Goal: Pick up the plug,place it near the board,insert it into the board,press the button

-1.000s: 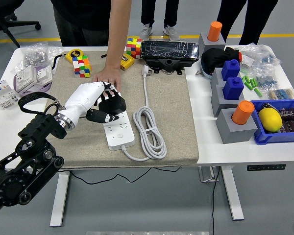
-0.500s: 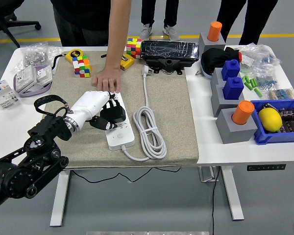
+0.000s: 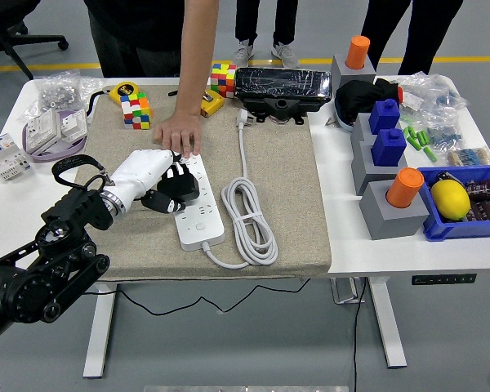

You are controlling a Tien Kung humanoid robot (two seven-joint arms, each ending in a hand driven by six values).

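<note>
Head view: left robot hand (image 3: pixel 165 181), fingers curled, holding a black plug, atop white power strip (image 3: pixel 198 208); no legible print.

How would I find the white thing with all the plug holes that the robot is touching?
Look at the beige mat covering the middle of the white table. Near its front left lies the white power strip, with the robot's left hand resting on its far end beside a person's hand. It is the only long flat white bar, and a coiled white cord runs from it.
</note>
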